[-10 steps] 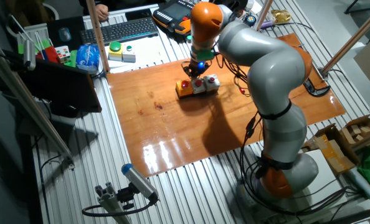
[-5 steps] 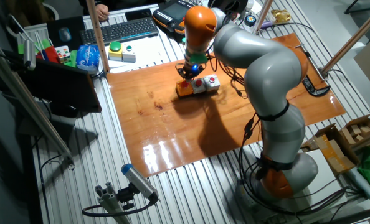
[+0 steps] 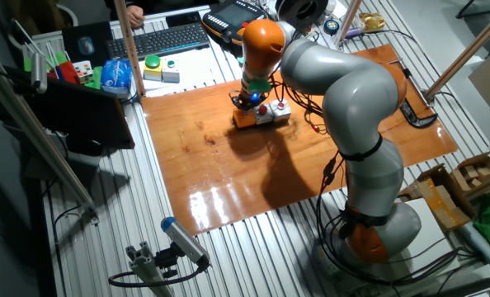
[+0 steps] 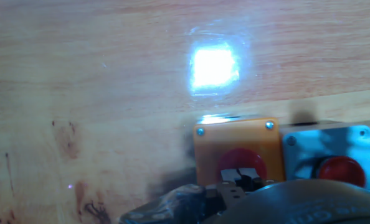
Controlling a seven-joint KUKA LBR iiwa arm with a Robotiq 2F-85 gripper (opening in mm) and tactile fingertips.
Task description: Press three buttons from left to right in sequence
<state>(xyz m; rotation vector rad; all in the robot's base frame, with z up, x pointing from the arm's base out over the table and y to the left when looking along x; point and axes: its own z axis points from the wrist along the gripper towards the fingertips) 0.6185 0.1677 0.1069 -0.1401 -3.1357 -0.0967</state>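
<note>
The three buttons (image 3: 262,115) sit in a row at the back of the wooden board (image 3: 228,165): an orange-yellow box (image 3: 244,120) on the left and two silver-grey boxes (image 3: 274,112) to its right. My gripper (image 3: 249,101) hangs directly over the orange-yellow box. In the hand view the orange-yellow box (image 4: 235,140) carries a red round button (image 4: 241,160). My gripper (image 4: 240,180) has its tips pressed together at that button's near edge. One silver-grey box (image 4: 328,144) with a red button (image 4: 339,169) shows to the right. The third box is out of the hand view.
A large green dome button on a yellow box (image 3: 153,64) and a grey box with a green dot (image 3: 171,73) stand behind the board's left corner. A keyboard (image 3: 167,37), a blue bag (image 3: 117,74) and cables (image 3: 315,120) lie around. A dark screen (image 3: 88,120) stands at the left.
My hand has moved left along the row, from over the middle box to over the orange-yellow box, and sits a little lower.
</note>
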